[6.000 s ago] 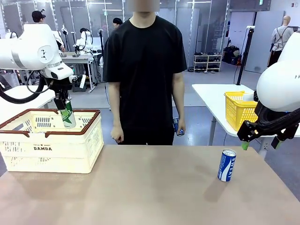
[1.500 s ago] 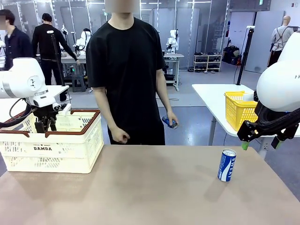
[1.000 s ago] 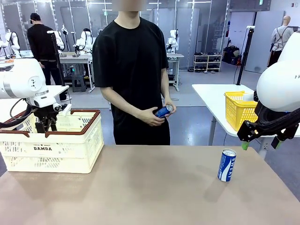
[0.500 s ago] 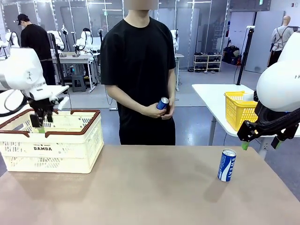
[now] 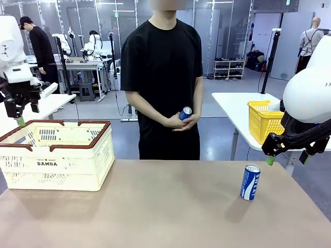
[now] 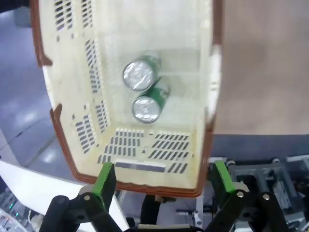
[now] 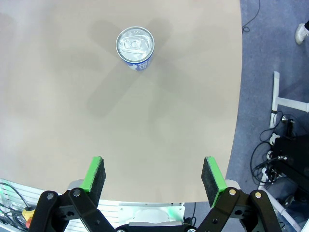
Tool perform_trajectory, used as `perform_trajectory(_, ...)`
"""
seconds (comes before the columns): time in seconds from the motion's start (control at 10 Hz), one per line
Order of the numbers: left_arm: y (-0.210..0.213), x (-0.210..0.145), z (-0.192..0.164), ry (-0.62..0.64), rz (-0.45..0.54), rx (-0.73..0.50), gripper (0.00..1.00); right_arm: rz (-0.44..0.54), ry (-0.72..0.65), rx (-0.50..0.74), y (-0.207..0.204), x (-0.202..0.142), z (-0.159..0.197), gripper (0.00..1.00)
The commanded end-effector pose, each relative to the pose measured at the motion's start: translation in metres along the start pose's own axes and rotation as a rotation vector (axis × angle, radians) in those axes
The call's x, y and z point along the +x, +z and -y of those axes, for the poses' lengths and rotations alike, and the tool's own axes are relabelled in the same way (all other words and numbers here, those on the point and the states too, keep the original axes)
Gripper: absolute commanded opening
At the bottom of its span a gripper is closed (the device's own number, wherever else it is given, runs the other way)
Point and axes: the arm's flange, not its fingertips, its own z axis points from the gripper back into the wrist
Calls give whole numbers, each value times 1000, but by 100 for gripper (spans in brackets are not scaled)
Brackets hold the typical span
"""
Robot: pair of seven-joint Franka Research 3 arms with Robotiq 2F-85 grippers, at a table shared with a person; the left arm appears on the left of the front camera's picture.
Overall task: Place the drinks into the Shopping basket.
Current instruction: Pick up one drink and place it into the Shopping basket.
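Two green cans (image 6: 141, 76) sit touching in the Shopping basket (image 6: 63, 145), ahead of the left gripper (image 6: 164, 181), which hangs wide open and empty. They are seemingly delivered. The blue-and-white can (image 7: 135, 44) stands on the table (image 7: 58, 121) ahead of the right gripper (image 7: 152, 181), equally open, likely the next pickup.

Two cans (image 6: 140, 75) in basket (image 5: 57, 165), left on table (image 5: 155, 206), third can (image 5: 251, 182) at right

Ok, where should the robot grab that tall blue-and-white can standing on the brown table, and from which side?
Grip the slim blue-and-white can across its round upper body, probably coming down from above with the open right gripper, which hangs nearest. It stands upright, so its straight sides suit the pads.
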Motion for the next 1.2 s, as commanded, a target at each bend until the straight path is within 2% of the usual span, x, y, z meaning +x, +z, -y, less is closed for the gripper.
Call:
perform_trajectory(0.0, -9, -2, 52, -59, 119, -67, 100, 2, 2, -3, 1, 0, 2, 100)
perform_trajectory(0.2, -18, -8, 89, -6, 176, -90, 100, 2, 2, -3, 1, 0, 2, 100)
perform_trajectory(0.4, -32, -5, 112, 7, 207, -120, 100, 2, 2, -3, 1, 0, 2, 100)
perform_trajectory(0.6, -42, 3, 118, -8, 224, -123, 100, 2, 2, -3, 1, 0, 2, 100)
perform_trajectory(0.8, -51, 5, 103, 0, 228, -91, 100, 2, 2, -3, 1, 0, 2, 100)
perform_trajectory(0.9, -44, 4, 117, -4, 202, -154, 100, 2, 2, -3, 1, 0, 2, 100)
perform_trajectory(1.0, -44, 4, 117, -4, 202, -154, 100, 0, 0, 0, 0, 0, 0, 100)
perform_trajectory(1.1, -44, 4, 117, -4, 202, -154, 100, 19, 13, -3, -1, 16, -1, 100)
